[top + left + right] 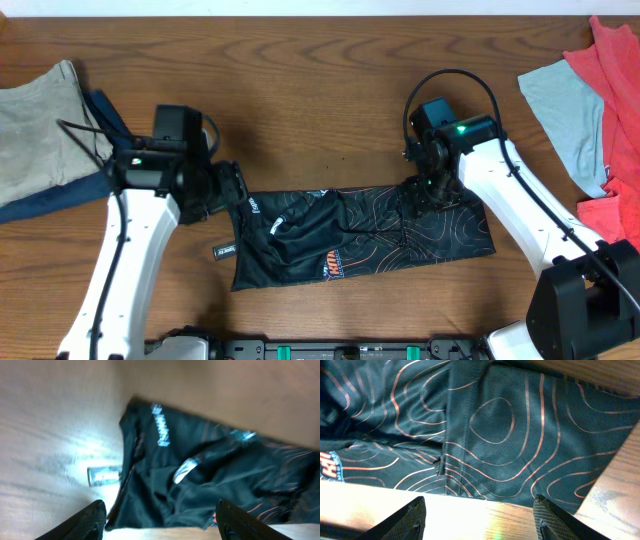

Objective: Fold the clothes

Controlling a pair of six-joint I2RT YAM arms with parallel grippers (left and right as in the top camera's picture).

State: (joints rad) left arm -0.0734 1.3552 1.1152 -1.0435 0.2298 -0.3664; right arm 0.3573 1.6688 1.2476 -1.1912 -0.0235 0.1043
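Note:
The black jersey (360, 238) with orange contour lines and white lettering lies folded into a long strip on the wooden table, near the front edge. My left gripper (232, 192) is open and empty, above the strip's left end; the jersey's left end (200, 480) fills the left wrist view, past the fingertips (161, 520). My right gripper (432, 190) is open and empty at the strip's upper right edge. In the right wrist view the patterned cloth (495, 430) lies just beyond the open fingers (481, 520), which are over bare wood.
A beige and navy pile of clothes (40, 140) lies at the far left. Grey (565, 100) and red garments (615, 120) lie at the far right. A small black tag (223, 250) lies on the table left of the jersey, also in the left wrist view (104, 476).

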